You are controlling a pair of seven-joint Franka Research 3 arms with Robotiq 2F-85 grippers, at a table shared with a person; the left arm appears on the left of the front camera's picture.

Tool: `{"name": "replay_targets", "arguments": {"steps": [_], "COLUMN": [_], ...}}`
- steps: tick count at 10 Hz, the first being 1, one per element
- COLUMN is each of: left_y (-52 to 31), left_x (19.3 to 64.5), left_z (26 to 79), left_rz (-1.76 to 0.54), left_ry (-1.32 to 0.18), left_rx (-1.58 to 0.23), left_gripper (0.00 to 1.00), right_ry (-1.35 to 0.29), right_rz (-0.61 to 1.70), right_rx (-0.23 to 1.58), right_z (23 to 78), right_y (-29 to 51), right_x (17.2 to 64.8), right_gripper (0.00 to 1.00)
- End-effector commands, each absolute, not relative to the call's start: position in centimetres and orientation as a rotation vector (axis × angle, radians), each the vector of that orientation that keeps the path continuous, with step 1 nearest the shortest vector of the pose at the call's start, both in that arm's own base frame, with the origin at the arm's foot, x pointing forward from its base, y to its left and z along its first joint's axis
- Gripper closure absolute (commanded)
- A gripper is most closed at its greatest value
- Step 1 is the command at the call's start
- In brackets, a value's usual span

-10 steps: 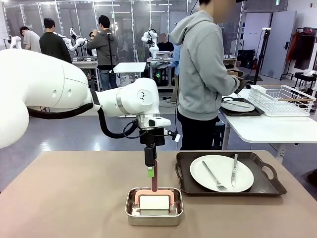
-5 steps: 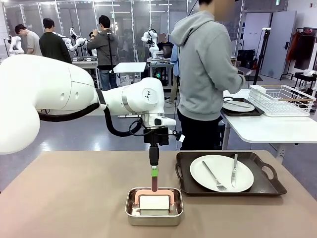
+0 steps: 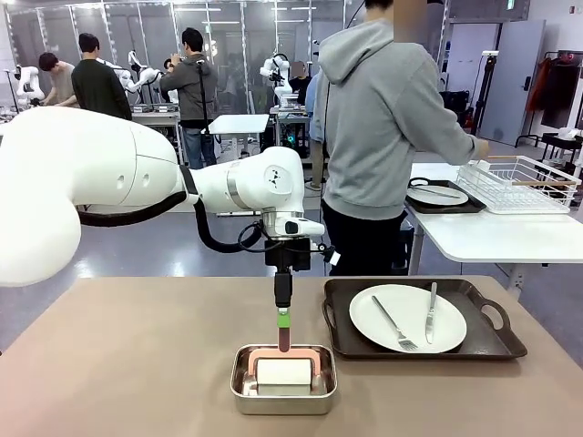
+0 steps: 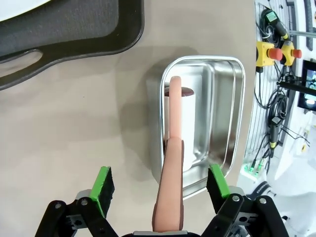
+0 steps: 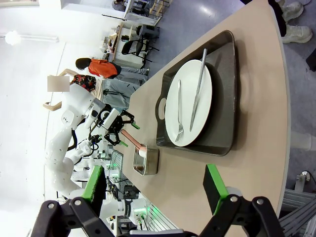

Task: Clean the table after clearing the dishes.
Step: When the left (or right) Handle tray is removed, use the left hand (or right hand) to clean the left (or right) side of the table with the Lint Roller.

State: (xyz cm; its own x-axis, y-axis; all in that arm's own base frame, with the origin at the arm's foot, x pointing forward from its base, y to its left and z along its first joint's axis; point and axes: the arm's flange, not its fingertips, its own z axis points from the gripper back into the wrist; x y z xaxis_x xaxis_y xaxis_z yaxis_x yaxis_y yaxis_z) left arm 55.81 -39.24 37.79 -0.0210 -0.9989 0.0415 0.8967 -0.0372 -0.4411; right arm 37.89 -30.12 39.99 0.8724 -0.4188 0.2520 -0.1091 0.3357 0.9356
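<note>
On the taupe table (image 3: 137, 364), a steel pan (image 3: 283, 401) holds a white roller (image 3: 283, 373) with its pink handle (image 4: 170, 197) standing up. My left gripper (image 3: 283, 319) hangs over it, open. Its green pads (image 4: 104, 184) flank the handle with gaps on both sides. To the right, a dark tray (image 3: 492, 341) carries a white plate (image 3: 407, 318) with a fork (image 3: 393, 323) and a knife (image 3: 431, 312). My right gripper (image 5: 154, 173) is open with nothing between its pads, off the table's end, facing the tray (image 5: 224, 98).
A person in a grey hoodie (image 3: 383, 137) stands at the far side, turned toward a white side table (image 3: 492, 237). That table bears a second plate (image 3: 437, 195) on a dark tray and a white wire rack (image 3: 519, 182). The tabletop left of the pan is bare.
My left gripper has shifted slightly right and straightened over the roller's handle. The person has turned and reached toward the wire rack.
</note>
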Motion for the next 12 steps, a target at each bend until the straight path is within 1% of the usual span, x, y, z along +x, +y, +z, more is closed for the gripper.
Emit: {"name": "replay_targets", "arguments": {"steps": [1, 2, 3, 4, 5, 6, 7, 8, 9, 10, 12], "left_y": [-39.4, -39.5, -39.6, -39.7, -39.7, -39.6, -39.7, -39.7, -39.8, -39.6, -38.6], "left_x": [56.0, 56.0, 56.1, 56.1, 56.1, 56.1, 56.1, 56.1, 56.1, 55.8, 54.8], "left_z": [38.2, 38.2, 38.3, 38.3, 38.3, 38.3, 38.4, 38.5, 38.6, 39.0, 41.8], "left_rz": [-1.569, -1.568, -1.567, -1.568, -1.567, -1.567, -1.567, -1.568, -1.566, -1.555, -1.497], "left_ry": [0.364, 0.363, 0.365, 0.367, 0.367, 0.368, 0.371, 0.369, 0.373, 0.374, 0.343], "left_rx": [-0.37, -0.37, -0.372, -0.371, -0.377, -0.378, -0.378, -0.376, -0.374, -0.371, -0.337], "left_gripper": [0.19, 0.24, 0.38, 0.43, 0.57, 0.63, 0.77, 0.82, 0.96, 1.0, 1.0], "right_ry": [-0.504, -0.504, -0.504, -0.504, -0.504, -0.504, -0.504, -0.504, -0.504, -0.504, -0.504], "right_rz": [-0.209, -0.209, -0.209, -0.209, -0.209, -0.209, -0.209, -0.209, -0.209, -0.209, -0.209], "right_rx": [1.231, 1.231, 1.231, 1.231, 1.231, 1.231, 1.231, 1.231, 1.231, 1.231, 1.231], "right_z": [40.2, 40.2, 40.2, 40.2, 40.2, 40.2, 40.2, 40.2, 40.2, 40.2, 40.2], "right_y": [-30.0, -30.0, -30.0, -30.0, -30.0, -30.0, -30.0, -30.0, -30.0, -30.0, -30.0], "right_x": [37.7, 37.7, 37.7, 37.7, 37.7, 37.7, 37.7, 37.7, 37.7, 37.7, 37.7], "right_gripper": [0.0, 0.0, 0.0, 0.0, 0.0, 0.0, 0.0, 0.0, 0.0, 0.0, 0.0]}}
